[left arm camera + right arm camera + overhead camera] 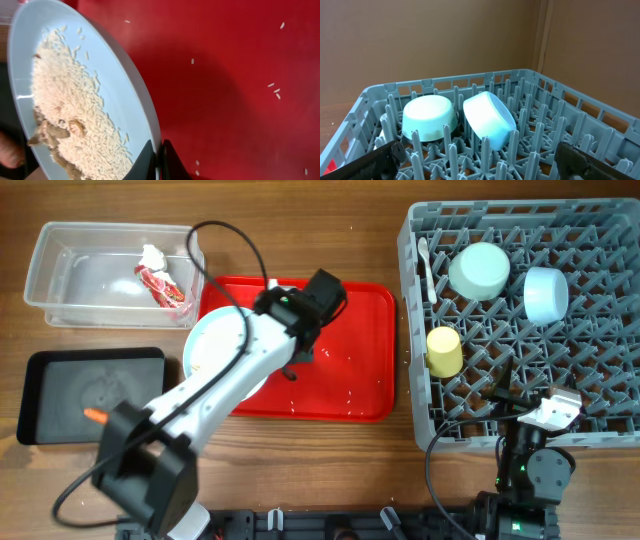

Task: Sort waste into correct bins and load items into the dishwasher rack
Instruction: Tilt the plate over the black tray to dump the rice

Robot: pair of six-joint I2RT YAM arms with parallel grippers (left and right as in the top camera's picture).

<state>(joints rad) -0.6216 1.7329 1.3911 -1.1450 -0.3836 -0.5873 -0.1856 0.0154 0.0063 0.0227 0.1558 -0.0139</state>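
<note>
Red tray (225,100) fills the left wrist view, and over its left edge sits the pale blue plate (112,80), loaded with rice and brown food scraps (65,115). The left fingers (146,161) are pinching the plate's rim, one finger on each face, on the side of the plate that faces the middle of the red tray. Seen from these fingers, the loaded face spreads away toward the robot's left. Whether the plate is already lifted clear of the red tray I cannot tell. What the coming move likely turns on is where the black tray (60,370) lies. It sits on the table further left of the plate and nearer the robot, with the carrot (95,416) already in it, so it looks like the bin for food. The clear tub (70,250) lies left too, but on the far side. Being round, the plate has no long axis to line up. What matters is that its free edge, opposite the pinch, already points toward the bins, so carrying it left and tipping that edge down should spill the scraps ahead of the fingers. The left arm is plainly the nearer one. The right fingers (380,160) are spread wide and empty, low over the near edge of the rack (600,410), well apart from the plate.
</note>
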